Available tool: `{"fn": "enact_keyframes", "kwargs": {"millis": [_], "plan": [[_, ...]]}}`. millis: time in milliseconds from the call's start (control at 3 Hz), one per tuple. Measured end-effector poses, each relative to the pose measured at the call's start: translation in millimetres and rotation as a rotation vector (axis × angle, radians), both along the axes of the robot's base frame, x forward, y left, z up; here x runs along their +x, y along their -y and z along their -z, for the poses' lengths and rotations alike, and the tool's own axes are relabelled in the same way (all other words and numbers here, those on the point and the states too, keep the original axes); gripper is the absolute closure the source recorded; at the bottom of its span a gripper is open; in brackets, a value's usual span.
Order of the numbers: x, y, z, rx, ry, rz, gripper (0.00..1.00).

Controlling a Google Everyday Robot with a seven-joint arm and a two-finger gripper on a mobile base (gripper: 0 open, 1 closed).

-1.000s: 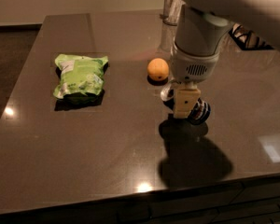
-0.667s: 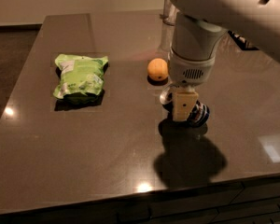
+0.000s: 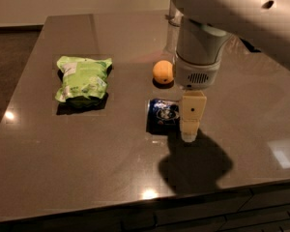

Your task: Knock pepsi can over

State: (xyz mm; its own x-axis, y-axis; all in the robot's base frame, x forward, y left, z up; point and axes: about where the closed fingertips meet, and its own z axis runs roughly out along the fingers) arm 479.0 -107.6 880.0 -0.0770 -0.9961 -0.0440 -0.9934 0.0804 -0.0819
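The pepsi can (image 3: 162,114), dark blue with a round white-and-blue logo facing up, sits low on the dark table (image 3: 87,168) near the middle and seems to lie on its side. My gripper (image 3: 190,122) hangs from the big white arm (image 3: 198,57), pointing down. It is right beside the can's right end, touching or nearly touching it. The gripper holds nothing that I can see. The arm hides the table behind it.
A green snack bag (image 3: 83,79) lies to the left. An orange (image 3: 163,71) sits just behind the can. A clear glass tumbler (image 3: 172,21) stands at the back, partly behind the arm. The table's front edge (image 3: 135,211) is close below.
The can, mostly hidden at the gripper before, now shows low and flat to its left. The arm's upper part has stayed about where it was.
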Motion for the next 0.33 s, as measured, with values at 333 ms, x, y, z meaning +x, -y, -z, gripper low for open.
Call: {"fn": "enact_keyframes", "kwargs": {"millis": [333], "plan": [[0.0,0.0,0.0,0.000,0.000,0.000,0.00]]}}
